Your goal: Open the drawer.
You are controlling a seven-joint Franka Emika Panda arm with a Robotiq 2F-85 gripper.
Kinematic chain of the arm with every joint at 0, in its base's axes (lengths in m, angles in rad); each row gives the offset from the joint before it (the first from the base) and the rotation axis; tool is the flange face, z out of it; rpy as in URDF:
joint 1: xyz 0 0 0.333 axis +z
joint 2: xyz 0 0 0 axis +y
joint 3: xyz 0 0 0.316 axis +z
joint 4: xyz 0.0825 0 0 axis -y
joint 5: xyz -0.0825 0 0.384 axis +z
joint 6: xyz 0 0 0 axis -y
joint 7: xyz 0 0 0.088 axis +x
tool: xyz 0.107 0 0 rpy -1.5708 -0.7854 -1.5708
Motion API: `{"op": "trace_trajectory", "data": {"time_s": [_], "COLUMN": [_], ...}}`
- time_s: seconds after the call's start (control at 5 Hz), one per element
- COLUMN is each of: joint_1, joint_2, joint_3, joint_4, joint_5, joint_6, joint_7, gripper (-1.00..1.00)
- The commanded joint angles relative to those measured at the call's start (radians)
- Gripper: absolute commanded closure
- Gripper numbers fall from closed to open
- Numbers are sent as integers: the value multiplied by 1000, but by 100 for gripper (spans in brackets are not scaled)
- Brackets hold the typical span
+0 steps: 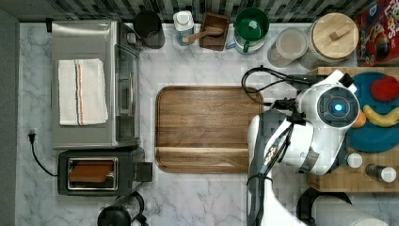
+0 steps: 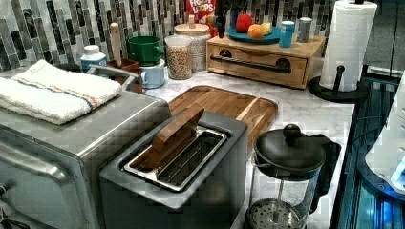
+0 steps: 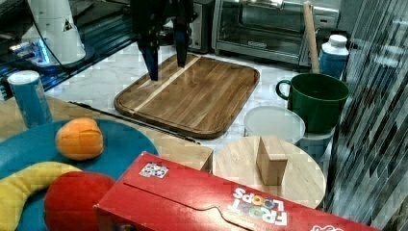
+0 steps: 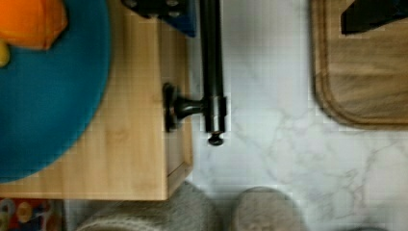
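On the counter's far side in the left view, the drawer (image 2: pixel 258 64) sits shut in its bamboo box, under a blue plate (image 2: pixel 253 36) with fruit and two shakers. Its black handle (image 2: pixel 250 63) runs along the front, facing the brown tray (image 2: pixel 229 107).

From the right view, the gripper (image 3: pixel 166 60) hangs above the tray's edge, and its two fingers (image 3: pixel 150 60) stand clearly apart with nothing between them, so the jaws are released. The wrist view looks straight down on one end of the handle (image 4: pixel 211 72) and its bracket (image 4: pixel 180 108), with marble counter (image 4: pixel 269 120) between the box and the tray. One finger seems to be on each side of the bar, but well above it.

I judge the task is at the approach step: the handle is not yet grasped.

Several things could go wrong. The gripper looks to be near the end of the bar, not its middle, so a pull from there may twist the drawer and jam it. If the fingers close too high, they will slip off the thin round bar. A hard pull could also drag the whole light box forward, and then the plate, fruit and shakers may slide or fall. The tray lies just in front, so the drawer may hit it.
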Motion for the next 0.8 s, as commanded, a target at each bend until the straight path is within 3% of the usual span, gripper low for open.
{"op": "trace_trajectory", "data": {"time_s": [0.2,0.4,0.6,0.8], "joint_1": [-33,-27,-102,-46], "joint_2": [76,88,96,106], "joint_3": [-4,-16,35,-22], "joint_4": [-80,-100,-101,-118], "joint_5": [67,42,-17,-36], "joint_6": [117,151,182,223], "joint_7": [-47,-14,0,28], "gripper": [-100,-100,-100,-100]}}
